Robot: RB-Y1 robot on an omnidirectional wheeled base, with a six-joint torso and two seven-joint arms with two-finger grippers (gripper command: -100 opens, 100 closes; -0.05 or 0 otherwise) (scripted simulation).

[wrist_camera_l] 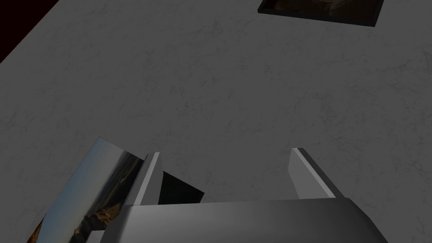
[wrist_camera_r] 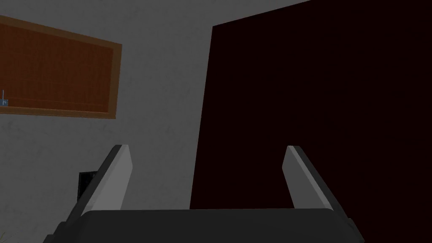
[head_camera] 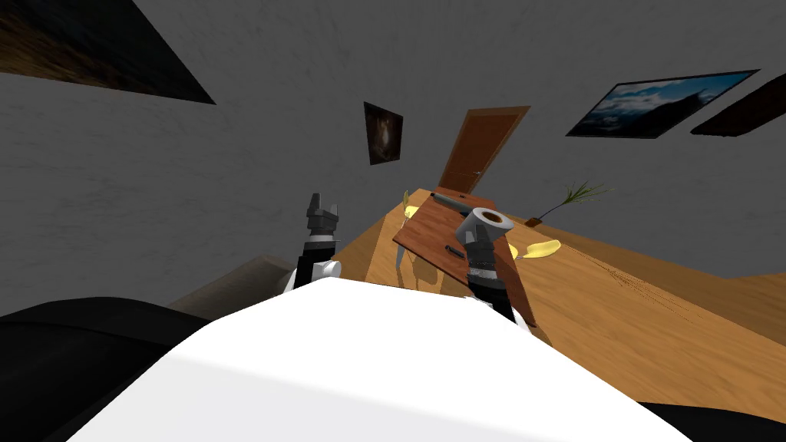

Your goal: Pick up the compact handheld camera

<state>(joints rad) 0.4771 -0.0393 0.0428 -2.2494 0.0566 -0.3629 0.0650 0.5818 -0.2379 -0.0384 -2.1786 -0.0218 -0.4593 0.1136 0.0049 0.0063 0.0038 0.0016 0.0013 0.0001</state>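
Reaching for the compact camera is the step in hand, and I judge it is only at its beginning. The camera is, as far as I can tell, the small dark thing lying on the reddish-brown counter, near the edge on my side; it is too small to be sure of its shape. The right tool hangs over this counter, just beside the dark thing and in front of a grey roll with a brown hollow. It is released: its fingers stand wide apart with nothing between them. In the right wrist view they point at a grey wall and a black area, not at the counter. To do this step well, the wrist should first tilt down until the camera appears between the two fingers. Then the tool can descend slowly with the fingers on both sides of the camera body, staying apart from the roll so that it does not fall. The left tool is raised at my left, away from the counter, also released and holding nothing.
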